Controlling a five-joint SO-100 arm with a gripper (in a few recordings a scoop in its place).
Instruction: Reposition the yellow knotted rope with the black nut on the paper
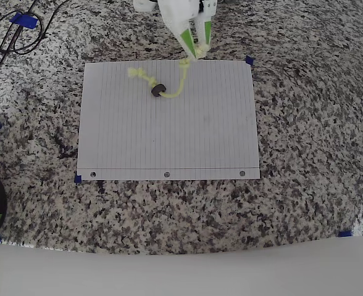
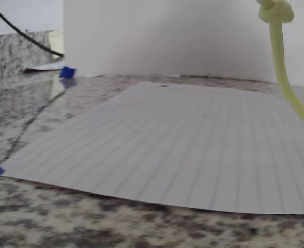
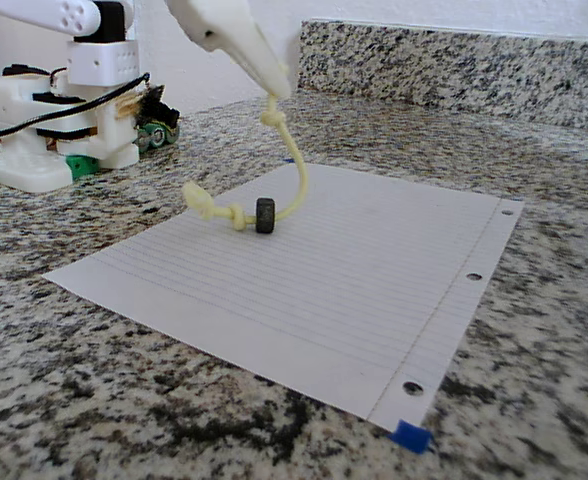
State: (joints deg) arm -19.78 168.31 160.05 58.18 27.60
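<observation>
Broadly, a speckled granite counter (image 1: 305, 129) carried everything, and the paper (image 1: 169, 135) lay flat on it, its three punched holes along the near edge in the overhead view and small blue tape marks (image 3: 411, 436) on the stone just off its corners. Behind the sheet in the fixed view stood the white base of the arm (image 3: 44, 140), with a black cable (image 3: 74, 105) draped across it. The white gripper (image 1: 197, 50) reached in over the far edge of the paper in the overhead view, its fingers pinched closed on one knotted end of the yellow knotted rope (image 1: 180, 83). From that raised knot the cord hung down in a curve to the sheet, as the fixed view (image 3: 299, 185) and the wrist view (image 2: 281, 62) both showed. Lower down, the rope ran through the black nut (image 3: 265, 215), which stood on edge on the paper in the far part of the sheet, toward the arm. Beyond the nut the other knotted end (image 3: 209, 205) lay on the paper, trailing away to the left in the overhead view.
</observation>
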